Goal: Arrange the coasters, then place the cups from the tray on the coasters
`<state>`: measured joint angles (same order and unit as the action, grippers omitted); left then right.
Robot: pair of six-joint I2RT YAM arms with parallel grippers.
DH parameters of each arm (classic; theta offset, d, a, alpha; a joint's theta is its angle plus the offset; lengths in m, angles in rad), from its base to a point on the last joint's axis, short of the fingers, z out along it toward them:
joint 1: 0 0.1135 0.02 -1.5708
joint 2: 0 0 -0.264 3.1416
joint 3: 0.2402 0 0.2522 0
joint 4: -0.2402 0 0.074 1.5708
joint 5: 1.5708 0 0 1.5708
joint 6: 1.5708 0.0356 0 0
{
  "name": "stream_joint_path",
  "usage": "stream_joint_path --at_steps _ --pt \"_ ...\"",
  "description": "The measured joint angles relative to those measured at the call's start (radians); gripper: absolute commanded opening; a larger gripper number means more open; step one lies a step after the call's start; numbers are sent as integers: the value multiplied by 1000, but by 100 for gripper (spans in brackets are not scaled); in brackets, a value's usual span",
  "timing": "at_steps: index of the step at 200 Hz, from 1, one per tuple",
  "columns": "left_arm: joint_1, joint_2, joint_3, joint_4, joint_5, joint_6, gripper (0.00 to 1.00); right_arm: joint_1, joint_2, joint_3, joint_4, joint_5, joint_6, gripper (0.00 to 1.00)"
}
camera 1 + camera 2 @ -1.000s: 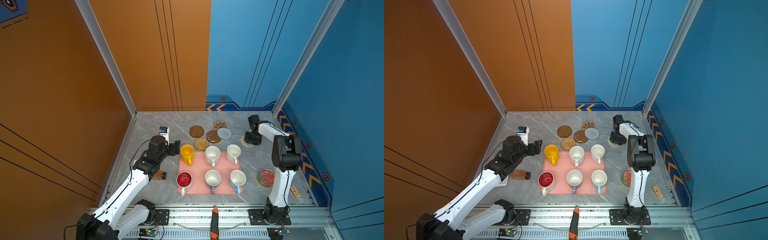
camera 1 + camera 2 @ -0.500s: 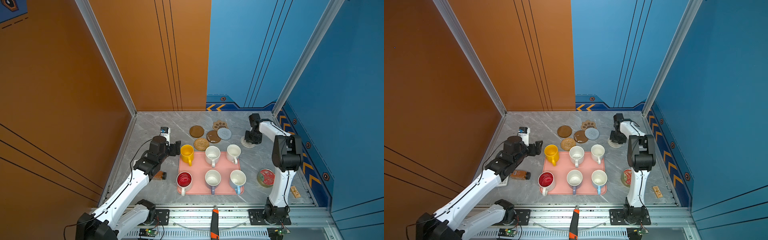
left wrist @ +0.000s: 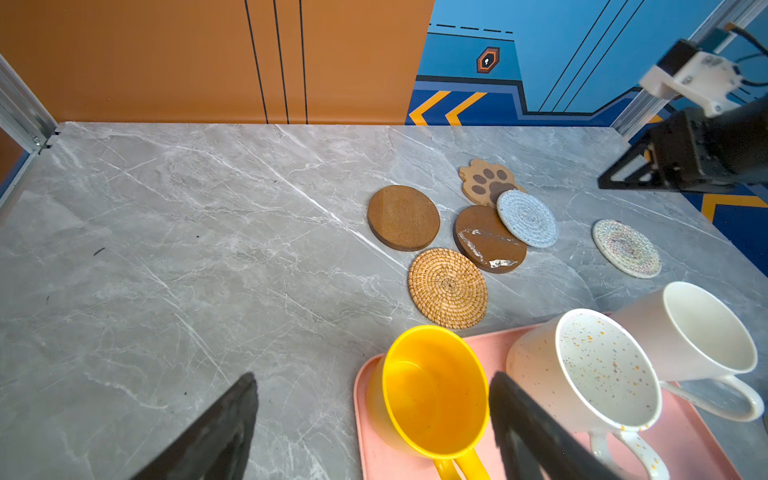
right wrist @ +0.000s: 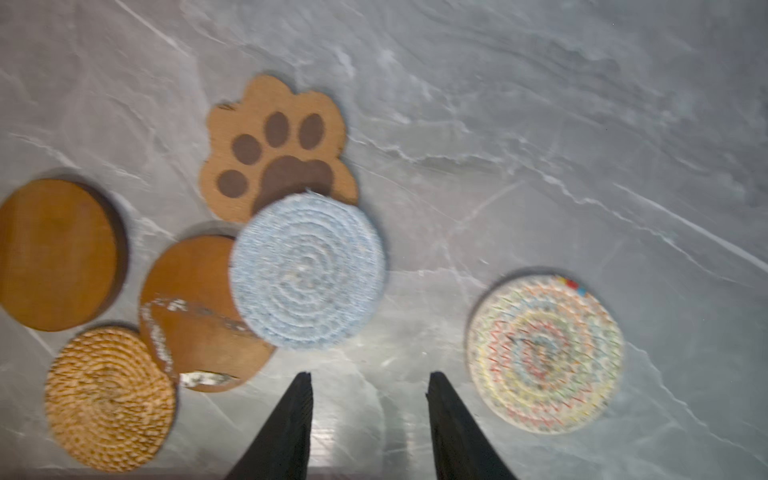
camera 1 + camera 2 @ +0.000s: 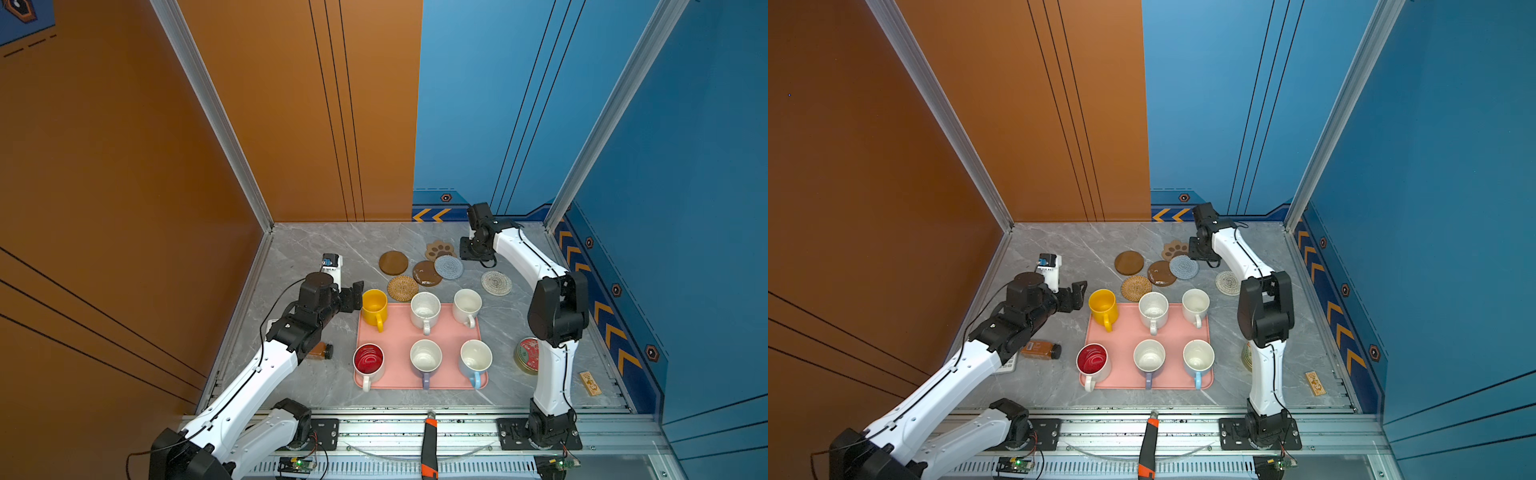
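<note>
Since a sec ago: the right claw (image 5: 471, 250) has come off the cream coaster (image 5: 496, 283) and pulled back toward the far wall. The left claw (image 5: 353, 296) hasn't shifted.

Top views: the cream coaster lies alone on the tabletop (image 5: 316, 257), right of the tray (image 5: 399, 332) & well apart from the other coasters. The other five are bunched just beyond the tray's far edge: brown disc (image 5: 393, 262), 2nd brown disc (image 5: 424, 274), rattan coaster (image 5: 402, 287), paw coaster (image 5: 439, 250) & grey-blue coaster (image 5: 449, 267), which overlaps the paw and the 2nd disc. All six cups are on the tray, incl. the yellow cup (image 5: 1102, 306) at its far-left corner; no cup is on a coaster.

Left wrist: left claw wide, holding nothing, just beside the yellow cup.

Right wrist (blurred): right claw parted partway w/ only bare tabletop btwn the jaws, so it's empty; grey-blue coaster on one side, cream on the other.

Judgement: early stage. One coaster looks spread out, five left to separate, then all six cups to move.
</note>
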<state>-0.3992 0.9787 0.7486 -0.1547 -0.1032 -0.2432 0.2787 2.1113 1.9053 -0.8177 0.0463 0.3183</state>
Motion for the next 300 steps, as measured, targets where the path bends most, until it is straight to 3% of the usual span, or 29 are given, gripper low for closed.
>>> stream_joint_path --at_steps 39,107,300 --pt "-14 -2 0 0 2 12 88 85 156 160 -2 3 10 48" --pt "-41 -23 -1 0 11 42 88 105 353 360 -5 47 64 49" --pt "-61 -28 -15 -1 6 87 89 115 423 398 -6 163 88 50"
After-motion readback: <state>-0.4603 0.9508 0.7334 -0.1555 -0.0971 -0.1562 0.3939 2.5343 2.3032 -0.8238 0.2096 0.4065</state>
